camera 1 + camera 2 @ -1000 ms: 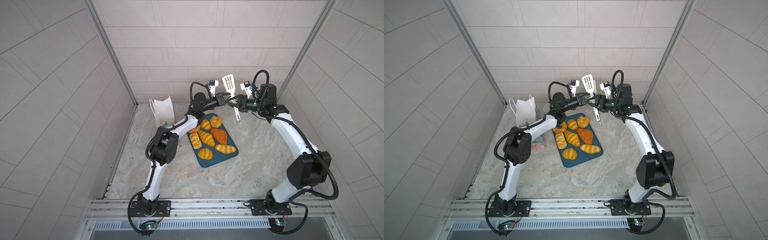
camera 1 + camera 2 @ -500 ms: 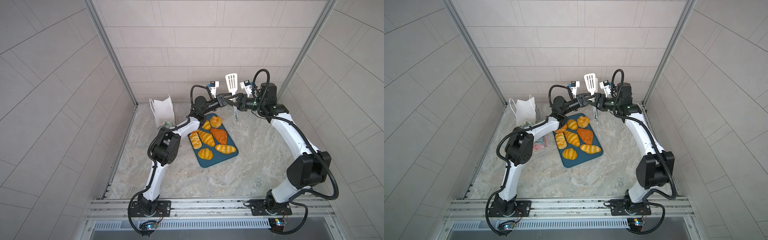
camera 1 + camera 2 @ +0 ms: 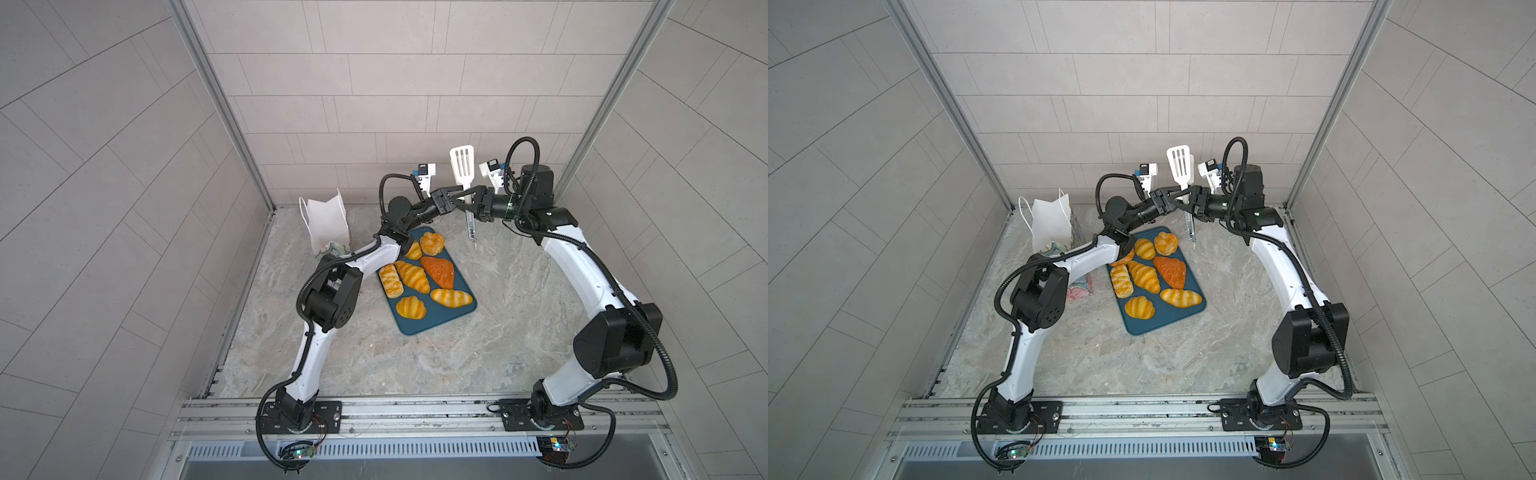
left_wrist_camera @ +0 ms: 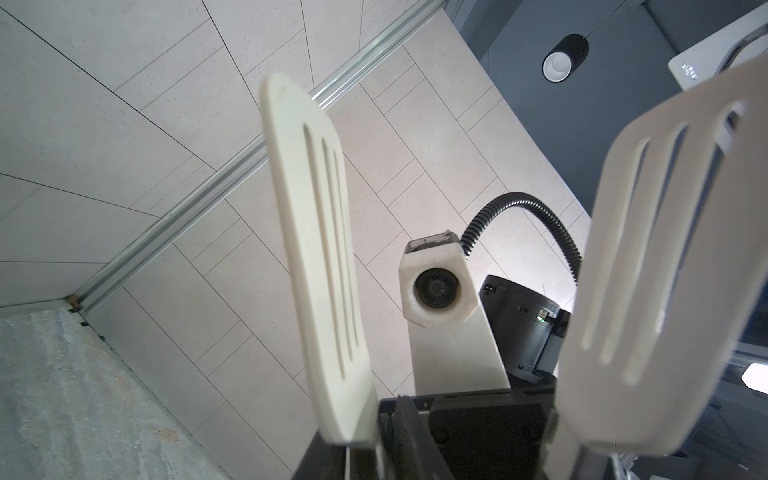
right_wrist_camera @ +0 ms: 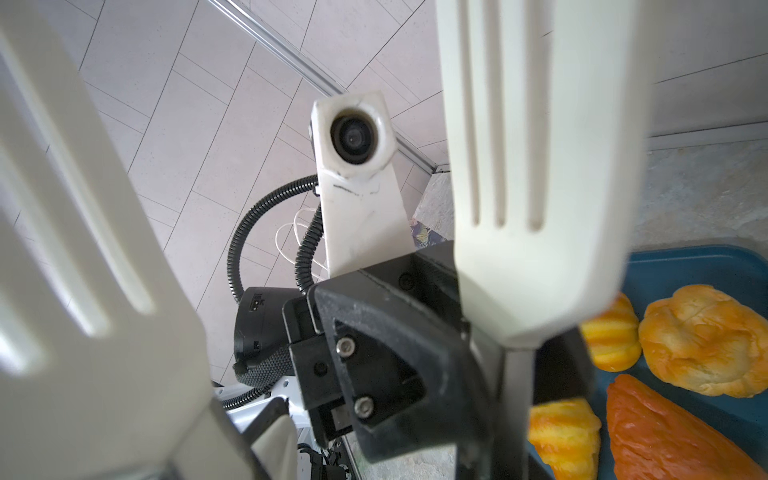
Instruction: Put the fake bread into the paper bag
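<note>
Several golden fake bread pieces [image 3: 411, 276] [image 3: 1144, 276] and one orange-brown piece [image 3: 438, 272] lie on a dark teal tray [image 3: 432, 324] [image 3: 1154, 326]. The paper bag [image 3: 326, 220] [image 3: 1050, 220] stands open at the back left, white inside. Above the tray's far end my left gripper [image 3: 457, 199] [image 3: 1177, 197] and right gripper [image 3: 471, 201] [image 3: 1190, 199] meet nose to nose at white slotted tongs [image 3: 462, 166] [image 3: 1178, 166], which stand upright with blades up. The left is shut on one tong arm [image 4: 320, 249]. The right spans both arms [image 5: 540, 166]. No bread is held.
Tiled walls with metal corner posts close the back and sides. The left arm's elbow [image 3: 328, 295] hangs low between bag and tray, hiding part of the bag's floral side. Bare marble floor lies in front of and to the right of the tray.
The tongs have straightened slightly but are in about the same place between the grippers. Bread, tray and bag have not moved.
</note>
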Robot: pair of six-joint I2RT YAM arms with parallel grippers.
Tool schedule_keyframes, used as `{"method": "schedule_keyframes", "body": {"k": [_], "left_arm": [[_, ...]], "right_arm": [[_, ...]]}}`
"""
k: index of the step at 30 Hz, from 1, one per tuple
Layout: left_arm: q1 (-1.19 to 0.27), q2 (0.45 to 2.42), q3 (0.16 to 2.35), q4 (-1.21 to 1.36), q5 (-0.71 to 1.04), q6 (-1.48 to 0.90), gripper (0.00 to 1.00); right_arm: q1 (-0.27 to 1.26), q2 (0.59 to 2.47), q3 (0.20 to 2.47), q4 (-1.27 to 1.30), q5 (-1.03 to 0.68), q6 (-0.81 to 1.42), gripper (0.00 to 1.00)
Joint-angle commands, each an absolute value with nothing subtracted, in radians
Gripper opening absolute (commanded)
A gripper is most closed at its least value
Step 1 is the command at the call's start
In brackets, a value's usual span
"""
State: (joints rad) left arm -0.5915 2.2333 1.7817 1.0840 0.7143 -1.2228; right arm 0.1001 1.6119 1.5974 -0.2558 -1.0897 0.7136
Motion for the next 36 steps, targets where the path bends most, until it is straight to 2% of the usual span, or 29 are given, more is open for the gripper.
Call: {"method": "schedule_keyframes", "body": {"k": [1,3,6,14,20,24,30,36], "left_arm": [[-0.602,2.215,1.766,1.16,0.75,-1.227,0.32],[-0.593,2.206,1.752,1.163,0.749,-1.23,0.42],[-0.579,2.192,1.734,1.157,0.743,-1.226,0.5],[-0.566,2.156,1.716,0.965,0.725,-1.13,0.58],[-0.561,2.142,1.69,0.858,0.679,-1.094,0.62],[-0.555,2.115,1.675,0.748,0.645,-1.037,0.68],[-0.544,2.052,1.638,0.574,0.568,-0.944,0.71],[-0.534,1.986,1.634,0.372,0.505,-0.831,0.71]], "right_arm": [[0.1,1.597,1.64,-0.284,-1.065,0.67,0.67],[0.094,1.594,1.643,-0.307,-1.062,0.65,0.66],[0.081,1.592,1.643,-0.334,-1.058,0.63,0.66],[0.049,1.598,1.644,-0.427,-1.036,0.551,0.65],[0.029,1.608,1.641,-0.473,-1.02,0.513,0.65],[0.027,1.619,1.67,-0.564,-0.982,0.444,0.65],[0.018,1.645,1.69,-0.692,-0.883,0.326,0.64],[0.015,1.652,1.697,-0.807,-0.694,0.226,0.63]]}}
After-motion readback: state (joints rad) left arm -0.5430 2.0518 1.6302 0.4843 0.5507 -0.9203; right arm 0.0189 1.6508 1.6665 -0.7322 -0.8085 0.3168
